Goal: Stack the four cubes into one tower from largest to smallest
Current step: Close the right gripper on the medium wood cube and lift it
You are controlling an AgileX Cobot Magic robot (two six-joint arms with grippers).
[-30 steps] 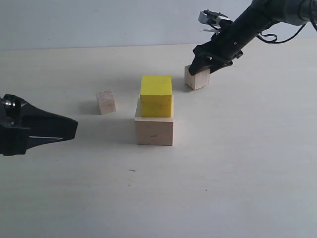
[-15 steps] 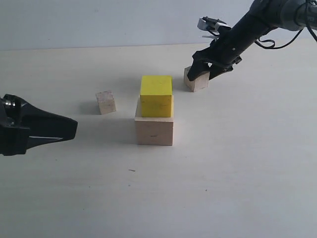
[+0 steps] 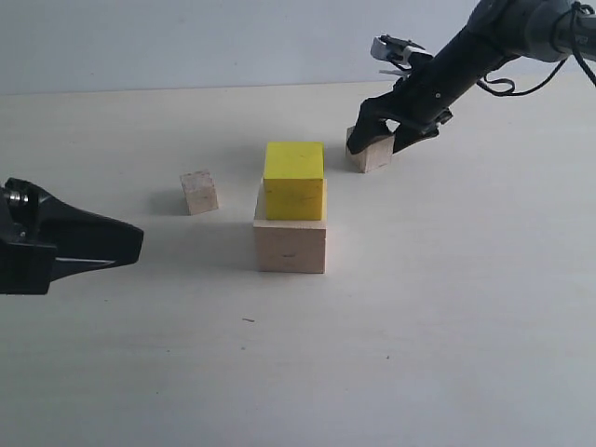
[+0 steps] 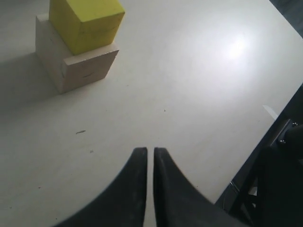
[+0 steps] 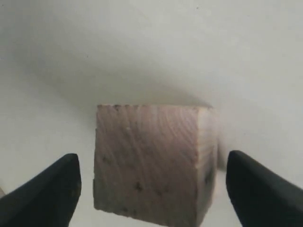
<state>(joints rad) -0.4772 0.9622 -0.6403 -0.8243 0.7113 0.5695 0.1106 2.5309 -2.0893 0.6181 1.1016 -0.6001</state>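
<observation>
Stack: yellow cube (image 3: 293,177) rests on large pale cube (image 3: 291,247), mid-counter (image 3: 447,326). One small cube (image 3: 199,192) stands apart to their left. Right tool (image 3: 380,140) is spread wide, straddling second small cube (image 5: 151,161), with a gap on each side. Left tool (image 4: 149,153) is closed and holds nothing.

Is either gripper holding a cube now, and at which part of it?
Nothing is held. The right gripper stands open around the small wood cube, its fingers clear of both sides. The left gripper is shut and empty.
</observation>
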